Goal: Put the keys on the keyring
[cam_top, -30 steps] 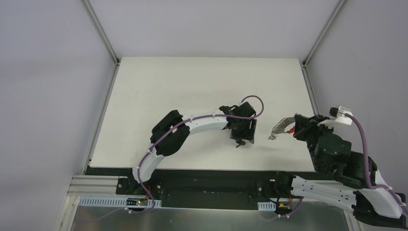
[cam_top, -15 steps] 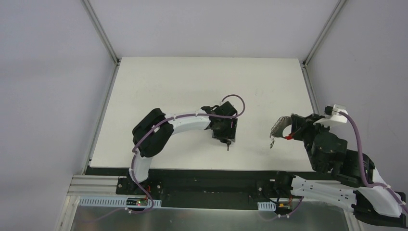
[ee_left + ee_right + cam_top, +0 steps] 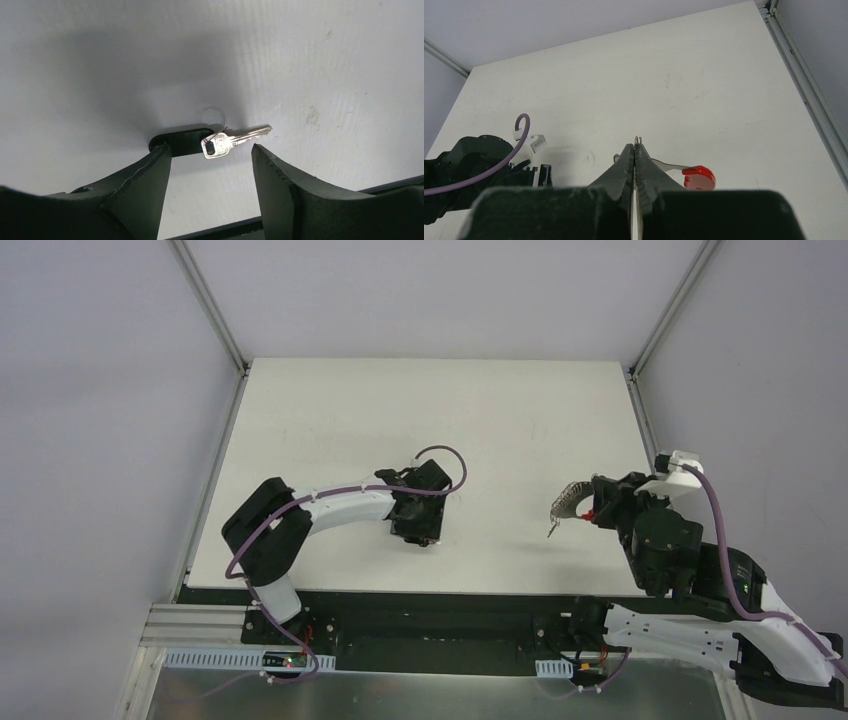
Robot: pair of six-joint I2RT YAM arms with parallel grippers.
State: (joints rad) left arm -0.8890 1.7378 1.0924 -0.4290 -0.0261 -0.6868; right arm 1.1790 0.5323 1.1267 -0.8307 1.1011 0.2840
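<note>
White table (image 3: pixel 300 60), key (image 3: pixel 235 140) beyond parted left fingers (image 3: pixel 145 185)

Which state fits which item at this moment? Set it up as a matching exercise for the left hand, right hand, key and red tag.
Things:
1. left hand
2. right hand
3. key
4. red tag

States:
A. lies on the table
B. shut on the thin wire of the keyring
C. open, one finger on each side of the key
D. sticks out beside the shut hand

Pairs: 1-C, 2-B, 3-A, 4-D
</note>
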